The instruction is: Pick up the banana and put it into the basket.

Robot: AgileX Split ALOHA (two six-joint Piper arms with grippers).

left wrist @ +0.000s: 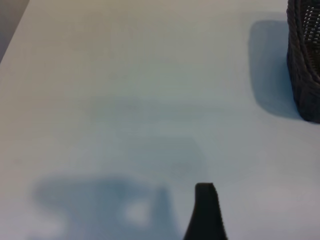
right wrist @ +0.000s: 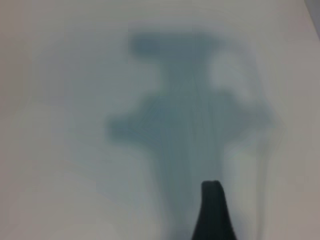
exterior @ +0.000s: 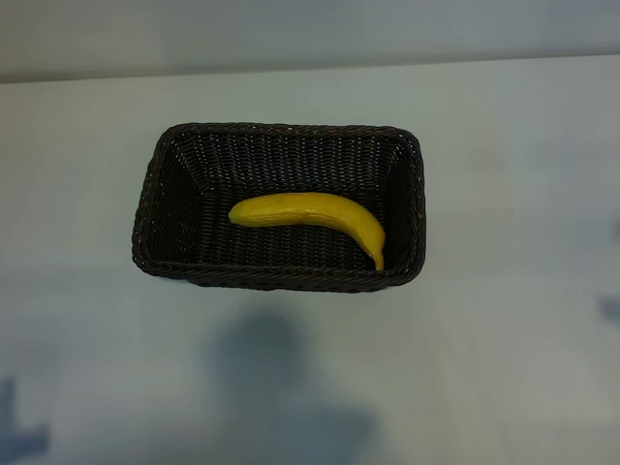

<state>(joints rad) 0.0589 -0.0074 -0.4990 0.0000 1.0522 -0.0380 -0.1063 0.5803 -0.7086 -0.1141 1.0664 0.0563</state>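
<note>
The banana (exterior: 312, 216) lies inside the basket (exterior: 281, 275), flat on the woven floor, its curved back turned toward the far wall and its thin stem end pointing down toward the near right corner, close to the wall there; its blunt end sits near the left end of the floor. The basket stands on the pale table (exterior: 504, 349), long side toward the camera outside the rig, nothing else in it; soft shadows fall across the table in front of it, one broad one just below the near wall.

Neither arm shows in the outside view. In the left wrist view one dark finger (left wrist: 206, 212) of the left gripper pokes up over bare table, with a corner of the basket (left wrist: 305, 65) standing well off to one side and its shadow beside it; the gripper is released and holds nothing. In the right wrist view one dark finger (right wrist: 214, 212) of the right gripper hangs above the table, over the arm's own blurred shadow; it too is released and empty, and neither banana nor basket appears there.
</note>
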